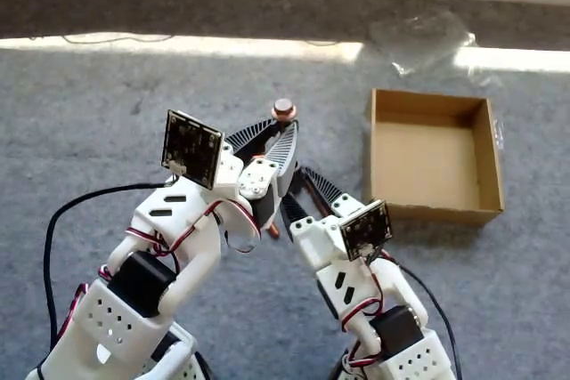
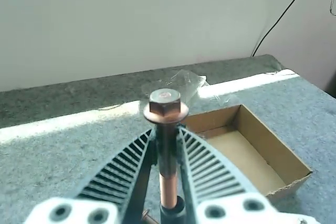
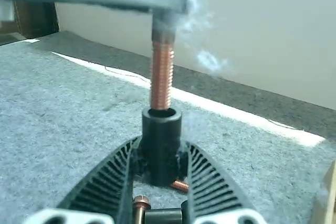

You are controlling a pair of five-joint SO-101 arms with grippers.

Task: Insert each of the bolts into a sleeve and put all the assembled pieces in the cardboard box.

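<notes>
— So, how many bolts do you count?

— Three. One copper-coloured bolt (image 2: pixel 165 106) stands upright in the left gripper (image 2: pixel 166 132), whose fingers are drawn in narrow on the shaft just under the head. Two others lie on the grey carpet (image 1: pixel 107 95) below the grippers. One is a loose bolt (image 3: pixel 180 184) just beside the foot of the sleeve, and the other is a second loose bolt (image 3: pixel 139 203) closer to the right wrist.

— And sleeves?

— One for certain, a black sleeve (image 3: pixel 161 140). It is upright in the right gripper (image 3: pixel 160 150), with the fingers pinched on its sides. The held bolt's threaded end sits in the sleeve's top opening. A dark piece next to the second loose bolt could be another sleeve, but I cannot tell.

— Where is the box?

— There is one cardboard box (image 1: pixel 427 159). From above it sits at about 3 o'clock from the two grippers, apart from them, with its top open. One clear plastic bag (image 1: pixel 419 42) lies at about 1 o'clock, just past the box's far edge.
</notes>
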